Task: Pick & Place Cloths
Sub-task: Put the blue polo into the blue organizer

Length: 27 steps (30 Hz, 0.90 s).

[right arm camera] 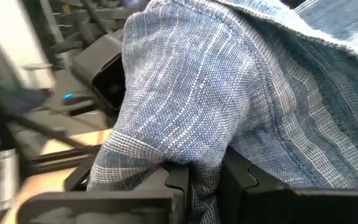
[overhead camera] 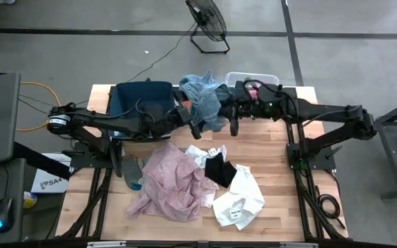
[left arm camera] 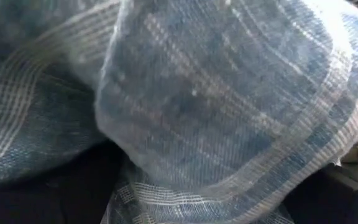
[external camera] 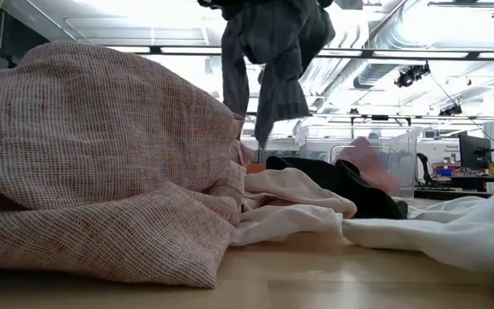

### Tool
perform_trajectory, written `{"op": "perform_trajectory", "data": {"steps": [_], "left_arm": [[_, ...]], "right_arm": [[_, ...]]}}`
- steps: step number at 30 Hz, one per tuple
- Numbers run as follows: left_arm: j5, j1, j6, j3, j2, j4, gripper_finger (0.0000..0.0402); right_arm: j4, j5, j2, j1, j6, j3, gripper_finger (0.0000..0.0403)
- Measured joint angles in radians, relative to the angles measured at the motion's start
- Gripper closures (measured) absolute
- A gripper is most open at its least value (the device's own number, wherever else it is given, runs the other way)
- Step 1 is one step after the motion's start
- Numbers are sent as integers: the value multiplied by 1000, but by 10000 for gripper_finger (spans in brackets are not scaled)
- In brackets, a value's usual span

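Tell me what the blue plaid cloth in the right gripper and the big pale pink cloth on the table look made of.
Blue plaid cloth: thin woven fabric, probably cotton or a blend, matte; visible thread grid and a stitched hem, hanging limp from the right gripper. Large pale pink cloth: coarser, open-weave fabric, gauze- or linen-like, matte; a clear checker of threads and soft rumpled folds. Exact fibre cannot be told.

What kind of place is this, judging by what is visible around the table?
Probably a robotics lab or workshop in an industrial hall. The bare concrete floor carries a standing fan, the low view shows exposed ceiling ducts, and a computer mouse sits beside the wooden table.
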Motion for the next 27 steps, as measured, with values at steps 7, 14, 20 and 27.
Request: {"op": "perform_trajectory", "data": {"steps": [7, 14, 20, 27], "left_arm": [[114, 0, 29, 0, 0, -25, 19], [156, 0, 124, 0, 0, -50, 19], [176, -3, 188, 0, 1, -62, 20], [125, -17, 170, 0, 1, -62, 67]], "right_arm": [[-47, -235, 15, -75, 99, 0, 369], [-52, -325, 45, -91, 130, -1, 369], [-15, -362, 90, -90, 143, -1, 369], [-14, -368, 94, -90, 144, -2, 369]]}}
